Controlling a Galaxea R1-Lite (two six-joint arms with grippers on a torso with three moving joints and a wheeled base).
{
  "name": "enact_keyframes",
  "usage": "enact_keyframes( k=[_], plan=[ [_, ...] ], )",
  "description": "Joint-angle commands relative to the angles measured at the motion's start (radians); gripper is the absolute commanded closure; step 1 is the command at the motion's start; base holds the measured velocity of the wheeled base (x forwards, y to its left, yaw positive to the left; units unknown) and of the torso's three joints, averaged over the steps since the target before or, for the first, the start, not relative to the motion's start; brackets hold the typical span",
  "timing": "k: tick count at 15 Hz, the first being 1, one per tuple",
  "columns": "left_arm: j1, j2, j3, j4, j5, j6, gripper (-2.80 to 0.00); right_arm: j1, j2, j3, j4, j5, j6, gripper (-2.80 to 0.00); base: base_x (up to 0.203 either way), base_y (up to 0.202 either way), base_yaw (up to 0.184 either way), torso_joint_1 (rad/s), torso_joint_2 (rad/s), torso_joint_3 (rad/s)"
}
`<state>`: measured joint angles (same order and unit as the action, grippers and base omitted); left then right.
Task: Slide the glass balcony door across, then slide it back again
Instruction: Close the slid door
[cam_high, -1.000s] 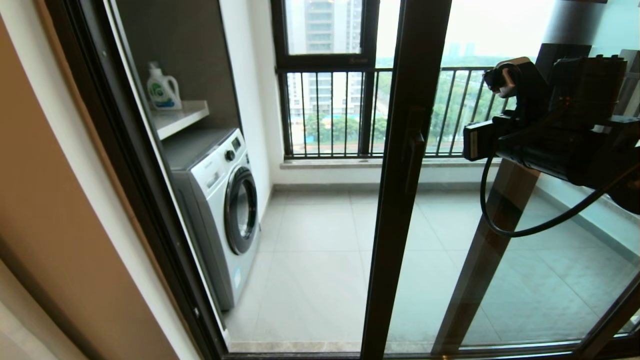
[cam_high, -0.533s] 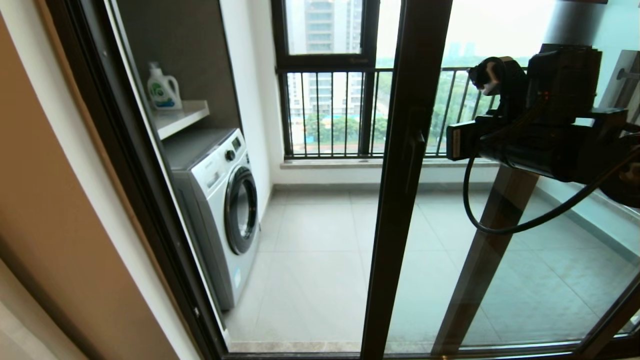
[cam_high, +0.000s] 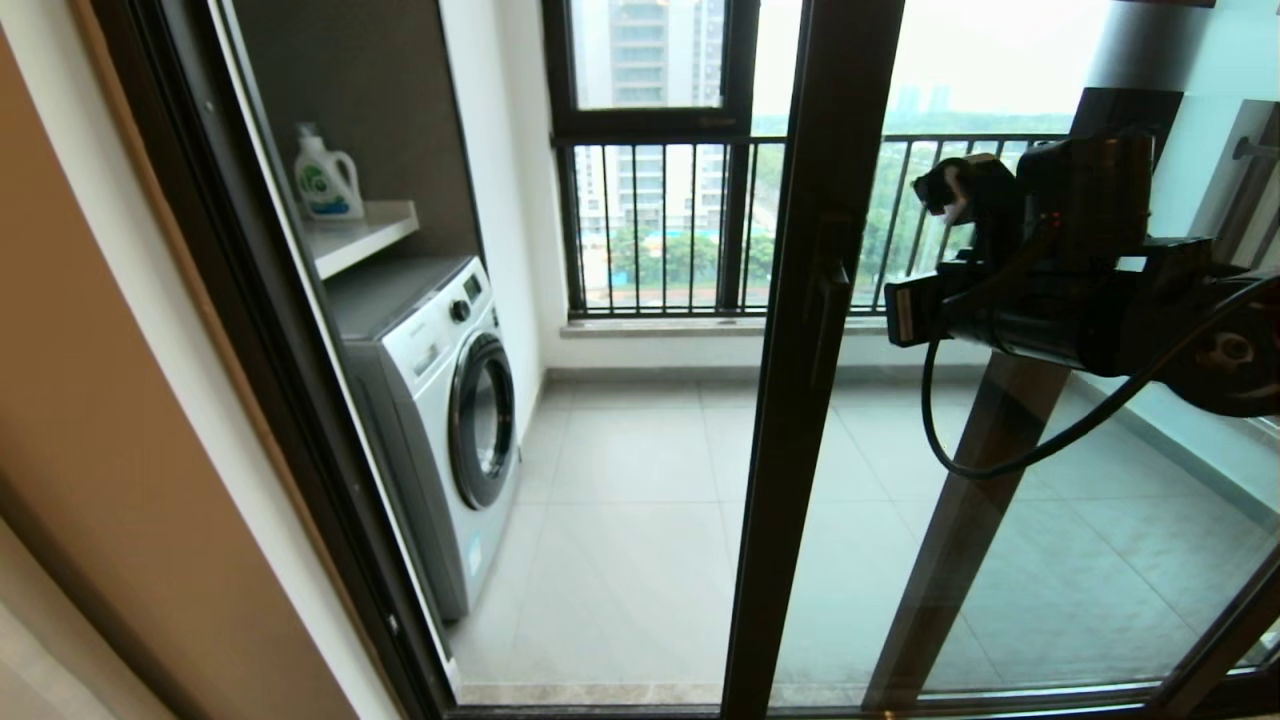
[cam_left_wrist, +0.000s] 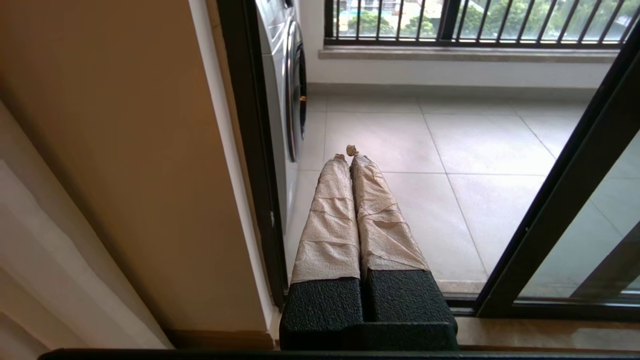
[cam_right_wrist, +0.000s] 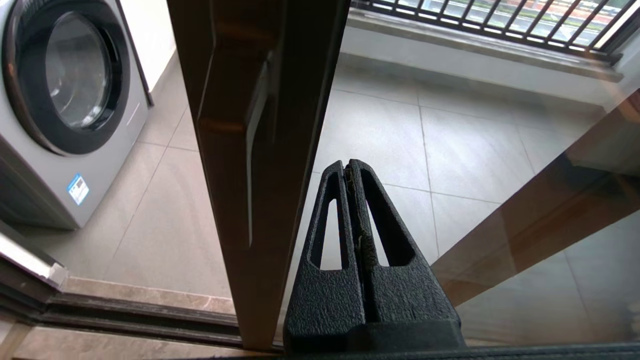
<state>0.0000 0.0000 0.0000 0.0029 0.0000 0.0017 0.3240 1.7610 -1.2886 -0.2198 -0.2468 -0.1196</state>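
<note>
The left gripper (cam_left_wrist: 350, 152), fingers pressed together and empty, hangs low by the doorway's left jamb. The glass balcony door (cam_high: 800, 400) stands half open, its bar handle (cam_right_wrist: 255, 130) just beside the right gripper (cam_right_wrist: 348, 167), also closed on nothing.

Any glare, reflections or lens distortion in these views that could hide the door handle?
Head view: straight frames bow outward, sky blown out; the glass balcony door is backlit, its bar handle dark on dark. Right wrist view: brown reflections cross the glass beside the shut right gripper. Left wrist view: evenly lit, left gripper sharp.
</note>
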Motion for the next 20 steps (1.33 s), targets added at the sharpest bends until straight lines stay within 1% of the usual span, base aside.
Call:
enact_keyframes(
  k=[1, 3, 5, 7, 12, 20],
  plan=[
    [-0.001, 0.002, 0.0, 0.0, 0.0, 0.0, 0.0, 0.002, 0.054, -0.037, -0.003, -0.001, 0.005, 0.0, 0.0, 0.0, 0.0, 0.0, 0.0, 0.0],
    [0.0, 0.0, 0.0, 0.0, 0.0, 0.0, 0.0, -0.005, 0.091, -0.065, -0.008, 0.004, 0.022, 0.0, 0.0, 0.0, 0.0, 0.0, 0.0, 0.0],
    [-0.001, 0.001, 0.0, 0.0, 0.0, 0.0, 0.0, -0.005, 0.136, -0.096, -0.021, 0.017, 0.064, 0.0, 0.0, 0.0, 0.0, 0.0, 0.0, 0.0],
    [0.0, 0.002, 0.0, 0.0, 0.0, 0.0, 0.0, -0.005, 0.162, -0.103, -0.032, 0.021, 0.068, 0.0, 0.0, 0.0, 0.0, 0.0, 0.0, 0.0],
    [0.0, 0.002, 0.0, 0.0, 0.0, 0.0, 0.0, 0.002, 0.256, -0.107, -0.232, 0.033, 0.063, 0.0, 0.0, 0.0, 0.0, 0.0, 0.0, 0.0],
    [0.0, 0.002, 0.0, 0.001, 0.0, 0.0, 0.0, 0.046, 0.252, -0.1, -0.236, 0.034, 0.068, 0.0, 0.0, 0.0, 0.0, 0.0, 0.0, 0.0]
  ],
)
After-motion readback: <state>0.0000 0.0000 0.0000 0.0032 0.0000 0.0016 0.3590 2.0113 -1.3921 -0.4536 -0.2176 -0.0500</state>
